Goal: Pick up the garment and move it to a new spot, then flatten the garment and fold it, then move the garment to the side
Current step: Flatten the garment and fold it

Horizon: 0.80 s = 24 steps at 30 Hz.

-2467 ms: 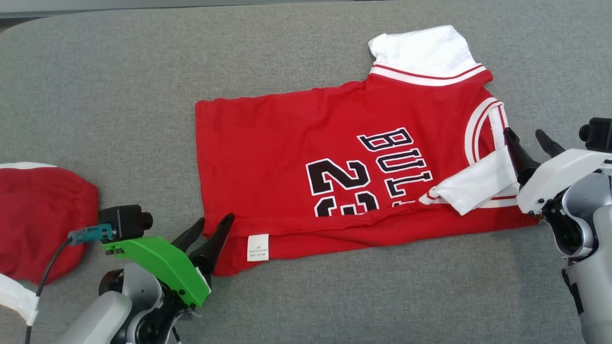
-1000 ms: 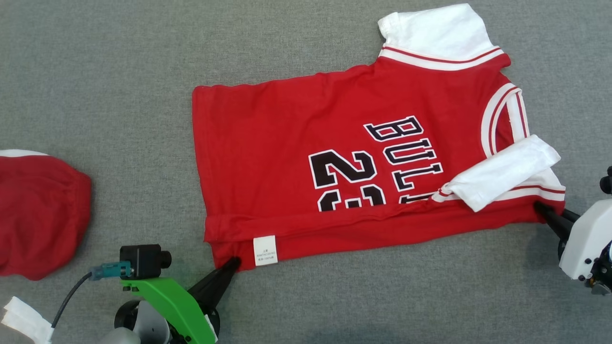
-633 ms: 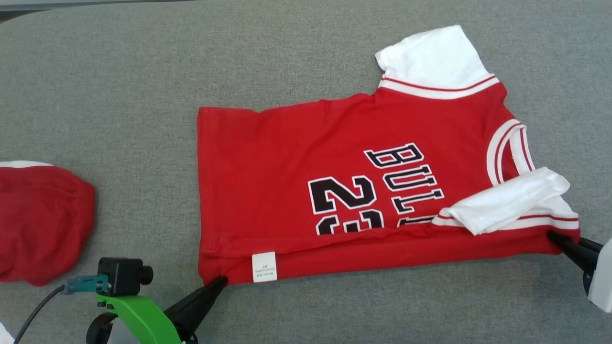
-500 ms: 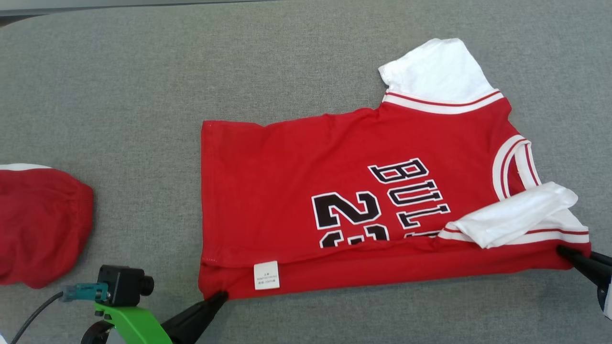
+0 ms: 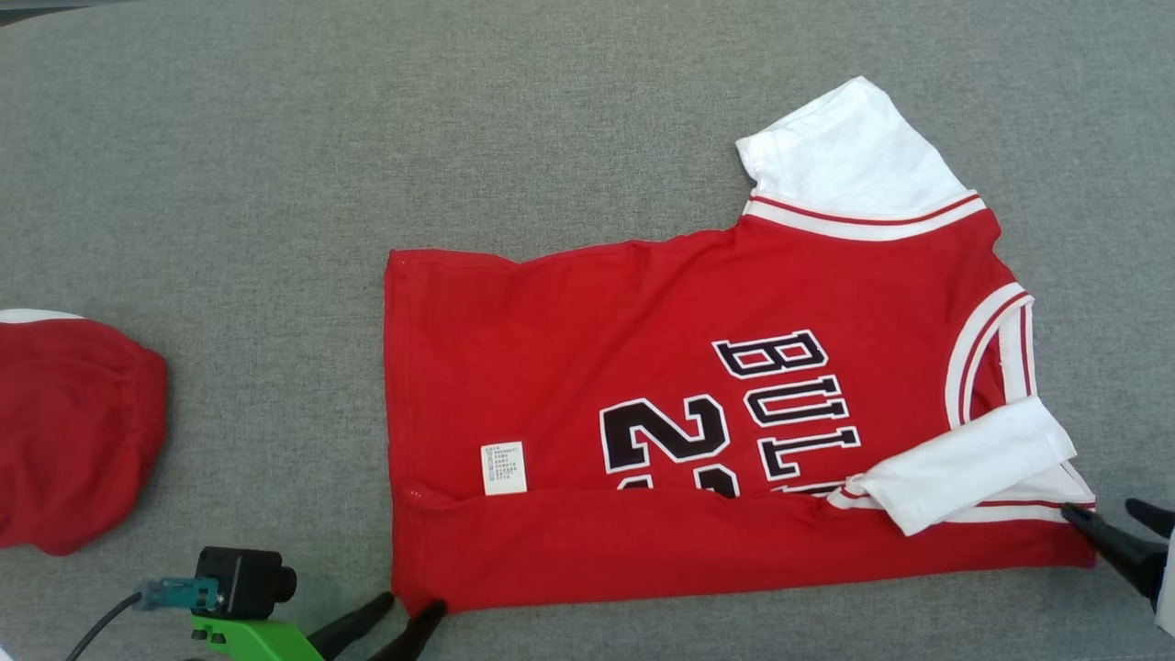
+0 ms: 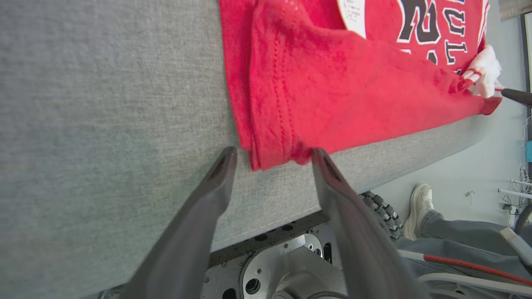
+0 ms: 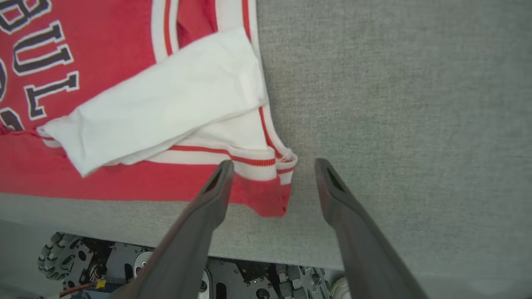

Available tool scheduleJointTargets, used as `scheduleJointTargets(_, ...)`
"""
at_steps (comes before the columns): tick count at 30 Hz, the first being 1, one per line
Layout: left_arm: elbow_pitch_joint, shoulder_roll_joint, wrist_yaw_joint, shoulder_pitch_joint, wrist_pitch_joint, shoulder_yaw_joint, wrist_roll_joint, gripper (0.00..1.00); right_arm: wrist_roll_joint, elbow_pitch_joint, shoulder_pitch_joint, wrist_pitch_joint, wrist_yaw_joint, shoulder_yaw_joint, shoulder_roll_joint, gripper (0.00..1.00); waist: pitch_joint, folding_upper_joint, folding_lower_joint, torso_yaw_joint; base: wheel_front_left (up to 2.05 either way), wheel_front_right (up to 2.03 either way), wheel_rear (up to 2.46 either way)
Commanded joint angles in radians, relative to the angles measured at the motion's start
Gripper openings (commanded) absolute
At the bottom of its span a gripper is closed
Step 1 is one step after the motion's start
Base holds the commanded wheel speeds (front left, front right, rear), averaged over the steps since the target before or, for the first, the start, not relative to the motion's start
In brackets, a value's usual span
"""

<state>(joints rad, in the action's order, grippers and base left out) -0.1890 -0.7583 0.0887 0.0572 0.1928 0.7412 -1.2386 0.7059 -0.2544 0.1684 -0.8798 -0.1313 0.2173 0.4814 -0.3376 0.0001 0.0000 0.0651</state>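
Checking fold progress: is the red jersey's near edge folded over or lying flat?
Folded over: the near edge of the jersey covers the lower half of its numbers.

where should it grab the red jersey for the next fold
Probably the far long edge of the jersey, one grip near the hem end, another at the far white sleeve, reaching over from above: the near edge is already folded over flat, while that sleeve sticks out unfolded.
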Motion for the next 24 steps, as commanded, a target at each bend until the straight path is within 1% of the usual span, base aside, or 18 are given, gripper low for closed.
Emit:
scheduleJointTargets(1,-0.008,-0.011,0.01,0.003,-0.015,-0.01,0.023,1.0,-0.009,-0.012,-0.008,0.015,0.001,0.01,0.014,1.0,0.002,-0.0001,0.0,0.002,0.0,0.0,0.0)
scheduleJointTargets(4,-0.052,-0.026,0.032,0.013,-0.049,-0.04,0.04,1.0,0.001,-0.059,-0.058,0.046,0.001,0.038,0.029,1.0,0.0,-0.0001,0.0,0.0,0.0,0.0,0.0)
scheduleJointTargets(6,-0.088,-0.029,0.053,0.042,-0.071,-0.077,0.041,1.0,0.005,-0.093,-0.109,0.043,0.001,0.039,0.043,1.0,-0.013,-0.0001,0.0,0.001,0.0,0.0,0.0)
scheduleJointTargets(9,-0.106,-0.026,0.066,0.125,-0.054,-0.107,0.06,1.0,-0.028,-0.109,-0.243,0.034,0.001,0.031,0.061,1.0,-0.06,-0.0001,0.0,0.012,0.0,0.0,0.0)
scheduleJointTargets(11,-0.081,0.001,0.063,0.215,-0.022,-0.114,0.069,1.0,-0.065,-0.079,-0.36,0.023,0.001,0.007,0.055,1.0,-0.105,-0.0001,0.0,0.028,0.0,0.0,0.0)
scheduleJointTargets(14,-0.004,0.049,0.052,0.365,0.028,-0.105,0.098,1.0,-0.144,-0.004,-0.543,0.01,0.001,-0.05,0.046,1.0,-0.175,-0.0001,0.0,0.057,0.0,0.0,0.0)
scheduleJointTargets(16,0.064,0.096,0.039,0.459,0.057,-0.089,0.112,1.0,-0.195,0.062,-0.663,0.007,0.0,-0.088,0.028,1.0,-0.217,-0.0001,0.0,0.082,0.0,0.0,0.0)
scheduleJointTargets(19,0.159,0.158,-0.002,0.58,0.087,-0.063,0.137,1.0,-0.275,0.164,-0.812,0.008,0.001,-0.149,0.008,1.0,-0.271,-0.0001,0.0,0.115,0.0,0.0,0.0)
scheduleJointTargets(24,0.294,0.232,-0.061,0.697,0.111,-0.02,0.168,1.0,-0.349,0.315,-0.963,0.028,0.001,-0.21,-0.034,1.0,-0.309,-0.0001,0.0,0.147,0.0,0.0,0.0)
